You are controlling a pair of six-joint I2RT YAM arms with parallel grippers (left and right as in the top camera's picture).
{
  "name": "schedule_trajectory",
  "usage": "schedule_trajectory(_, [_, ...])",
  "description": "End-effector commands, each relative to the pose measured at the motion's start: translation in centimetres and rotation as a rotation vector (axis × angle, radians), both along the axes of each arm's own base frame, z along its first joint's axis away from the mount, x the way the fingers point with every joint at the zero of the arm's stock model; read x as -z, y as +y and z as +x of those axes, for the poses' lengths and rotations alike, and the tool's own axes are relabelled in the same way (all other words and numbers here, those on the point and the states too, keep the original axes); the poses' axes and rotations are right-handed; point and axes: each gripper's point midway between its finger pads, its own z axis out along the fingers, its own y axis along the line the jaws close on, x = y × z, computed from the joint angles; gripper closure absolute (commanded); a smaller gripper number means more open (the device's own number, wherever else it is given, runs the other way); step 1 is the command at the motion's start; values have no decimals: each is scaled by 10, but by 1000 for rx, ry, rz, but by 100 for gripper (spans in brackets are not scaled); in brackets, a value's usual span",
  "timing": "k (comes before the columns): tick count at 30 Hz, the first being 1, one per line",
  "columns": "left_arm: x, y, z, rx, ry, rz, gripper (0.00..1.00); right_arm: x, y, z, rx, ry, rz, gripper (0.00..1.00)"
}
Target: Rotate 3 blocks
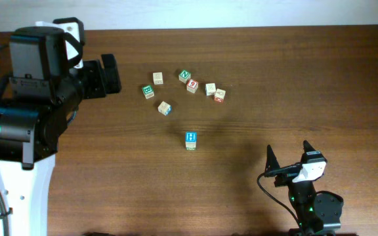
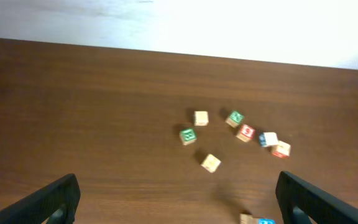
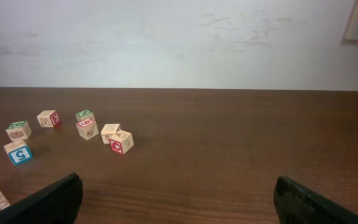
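The blocks lie spread over the brown table. A cube with a blue "H" face (image 1: 190, 139) sits on another cube nearest the front and shows at the bottom edge (image 2: 259, 220) of the left wrist view. Behind it a pale cube (image 1: 210, 88) and an orange-printed cube (image 1: 220, 95) stand side by side. My left gripper (image 1: 108, 75) hangs open to the left of the cubes, its jaws (image 2: 179, 211) wide apart with nothing between them. My right gripper (image 1: 289, 155) stands open near the front right, well clear of all cubes, its jaws (image 3: 179, 208) holding nothing.
Other cubes stand in the same cluster: a green "B" cube (image 1: 148, 91), a green-topped cube (image 1: 185, 76), a red-faced cube (image 1: 192, 86), a pale cube (image 1: 158, 78) and a pale cube with a blue side (image 1: 165, 108). A white wall (image 3: 179, 37) rises behind the table.
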Motion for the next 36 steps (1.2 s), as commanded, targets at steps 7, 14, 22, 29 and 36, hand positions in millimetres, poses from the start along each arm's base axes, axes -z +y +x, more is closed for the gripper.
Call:
schedule_trajectory(7, [20, 25, -1, -83, 53, 61, 1, 2, -4, 0, 19, -2, -8, 2])
schedule_trajectory(14, [103, 44, 3, -138, -104, 38, 1, 2, -4, 0, 19, -2, -8, 2])
schedule_trajectory(22, [184, 55, -48, -173, -336, 16, 1, 2, -4, 0, 19, -2, -8, 2])
schedule_trajectory(29, [223, 55, -77, -174, -543, -2, 1, 2, -4, 0, 19, -2, -8, 2])
schedule_trajectory(36, [234, 56, -91, -132, -606, 117, 1, 2, -4, 0, 19, -2, -8, 2])
